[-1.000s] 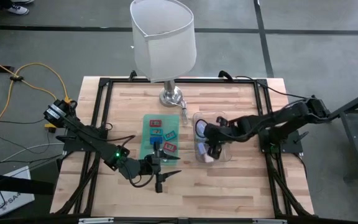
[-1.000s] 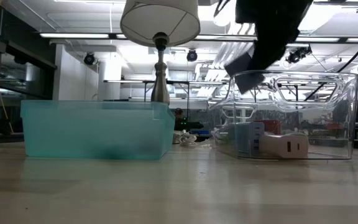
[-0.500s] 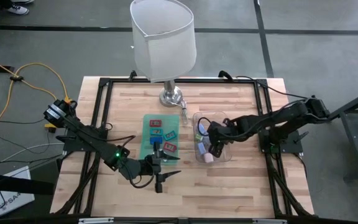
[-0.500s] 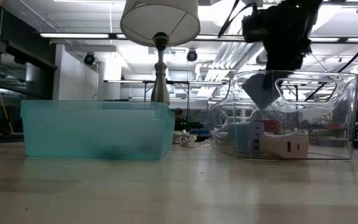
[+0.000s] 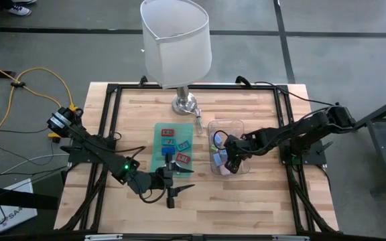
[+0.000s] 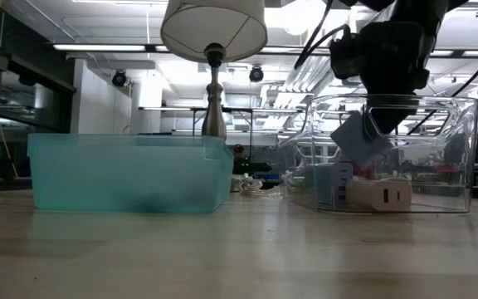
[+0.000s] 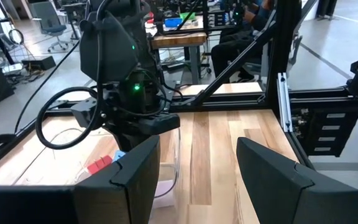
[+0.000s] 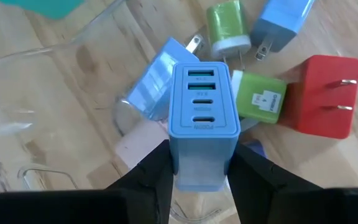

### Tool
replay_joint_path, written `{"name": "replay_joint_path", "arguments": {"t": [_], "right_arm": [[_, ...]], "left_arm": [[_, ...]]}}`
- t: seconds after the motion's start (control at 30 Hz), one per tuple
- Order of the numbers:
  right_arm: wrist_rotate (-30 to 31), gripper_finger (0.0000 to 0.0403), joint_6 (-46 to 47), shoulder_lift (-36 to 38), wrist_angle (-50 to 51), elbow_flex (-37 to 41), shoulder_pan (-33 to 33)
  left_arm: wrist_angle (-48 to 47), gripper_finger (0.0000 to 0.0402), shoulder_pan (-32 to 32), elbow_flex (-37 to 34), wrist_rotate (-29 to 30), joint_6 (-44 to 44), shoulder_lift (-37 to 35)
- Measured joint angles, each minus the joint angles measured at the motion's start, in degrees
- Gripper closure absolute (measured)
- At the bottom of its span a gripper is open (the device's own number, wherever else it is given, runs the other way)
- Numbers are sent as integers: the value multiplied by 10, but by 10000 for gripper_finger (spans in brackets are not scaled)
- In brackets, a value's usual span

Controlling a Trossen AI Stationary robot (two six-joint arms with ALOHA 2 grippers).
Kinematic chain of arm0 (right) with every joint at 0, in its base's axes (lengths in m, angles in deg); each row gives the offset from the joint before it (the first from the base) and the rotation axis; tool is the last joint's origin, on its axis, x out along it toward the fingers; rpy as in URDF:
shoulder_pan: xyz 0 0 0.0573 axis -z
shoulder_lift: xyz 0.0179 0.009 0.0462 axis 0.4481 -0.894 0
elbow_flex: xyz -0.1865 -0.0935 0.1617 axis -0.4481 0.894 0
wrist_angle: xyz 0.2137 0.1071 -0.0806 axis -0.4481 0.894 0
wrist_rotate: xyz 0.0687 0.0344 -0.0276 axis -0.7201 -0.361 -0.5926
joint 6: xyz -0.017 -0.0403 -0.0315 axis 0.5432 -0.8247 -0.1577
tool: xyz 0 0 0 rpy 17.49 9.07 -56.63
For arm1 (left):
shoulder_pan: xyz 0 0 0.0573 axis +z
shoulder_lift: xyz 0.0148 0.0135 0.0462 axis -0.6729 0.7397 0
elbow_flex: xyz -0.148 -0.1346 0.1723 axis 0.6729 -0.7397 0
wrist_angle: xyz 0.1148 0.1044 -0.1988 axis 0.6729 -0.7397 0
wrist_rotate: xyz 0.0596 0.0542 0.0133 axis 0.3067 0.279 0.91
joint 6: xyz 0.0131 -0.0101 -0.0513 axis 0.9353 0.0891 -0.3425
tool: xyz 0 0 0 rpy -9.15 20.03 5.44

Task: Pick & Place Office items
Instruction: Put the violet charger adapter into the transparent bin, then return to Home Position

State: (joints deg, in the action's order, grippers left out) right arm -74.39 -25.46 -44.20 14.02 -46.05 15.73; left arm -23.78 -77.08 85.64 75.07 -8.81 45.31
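Observation:
My right gripper [image 5: 225,161] reaches down inside the clear tray [image 5: 214,126] and is shut on a blue charger block [image 8: 204,121] whose port face points back toward the wrist. Under it in the tray lie green [image 8: 227,25], red [image 8: 322,96], light blue [image 8: 154,81] and pink [image 8: 138,143] office items. Several more items, red [image 5: 167,132] and teal [image 5: 184,144], rest in the green tray [image 5: 157,161]. My left gripper [image 5: 174,193] hovers open near the table's front, just in front of the green tray, with nothing between its fingers. My right gripper pinches the blue charger by its two opposite side faces [image 8: 180,171], at the end away from the ports, between its two fingers. The fingers [image 8: 257,177] come steeply from above. The charger [image 6: 358,143] hangs tilted, clear of the items below, inside the clear tray's walls.
A lamp with a white shade [image 5: 176,40] stands at the table's far middle, its metal base [image 5: 185,104] just behind both trays. The black frame rails [image 5: 106,134] run along the table's edges. Bare wood lies in front of the trays.
My right gripper has sunk from above the clear tray's rim down into the tray, a little toward the near edge, and has rolled about its own axis. The blue charger has gone down and turned with it, still held clear of the items below.

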Motion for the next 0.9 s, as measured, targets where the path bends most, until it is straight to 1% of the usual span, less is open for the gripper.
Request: {"name": "replay_joint_path", "arguments": {"t": [0.47,0.77,0.9], "right_arm": [[-2,281,3,0,0,1,0],[-2,242,3,0,0,1,0],[-2,234,3,0,0,1,0]], "left_arm": [[0,197,0,0,0,-5,0],[0,197,0,0,0,-5,0],[0,197,0,0,0,-5,0]]}}
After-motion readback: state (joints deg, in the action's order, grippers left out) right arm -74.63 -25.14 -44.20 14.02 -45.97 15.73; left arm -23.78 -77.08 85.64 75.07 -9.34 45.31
